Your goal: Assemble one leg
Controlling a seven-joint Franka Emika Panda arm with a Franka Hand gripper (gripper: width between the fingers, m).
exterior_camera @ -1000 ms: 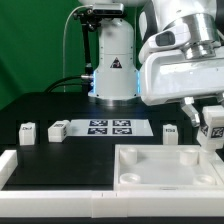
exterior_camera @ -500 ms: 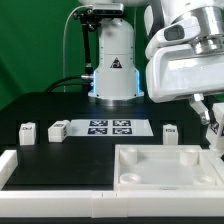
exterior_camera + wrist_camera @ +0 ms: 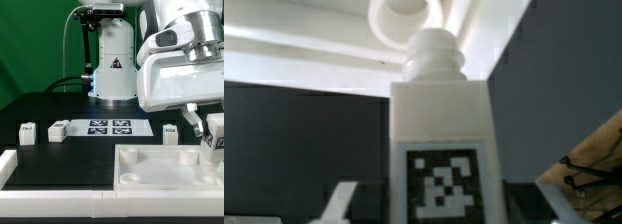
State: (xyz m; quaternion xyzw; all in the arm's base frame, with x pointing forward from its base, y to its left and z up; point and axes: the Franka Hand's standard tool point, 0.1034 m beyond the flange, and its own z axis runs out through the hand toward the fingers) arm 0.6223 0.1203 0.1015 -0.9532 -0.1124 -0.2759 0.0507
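The dark worktop is spanned by the white arm. A large white tabletop lies at the front, toward the exterior view's right. The marker board lies behind it, in a row with three loose legs. The tool is closed on the leg, which is held upright by the tabletop's near corner at the exterior view's right. Contact cannot be told.

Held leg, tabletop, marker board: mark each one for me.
held leg (image 3: 441, 115), wrist view, white face above its tag
tabletop (image 3: 170, 171), exterior view, bare recessed middle
marker board (image 3: 141, 127), exterior view, blank end past the tags
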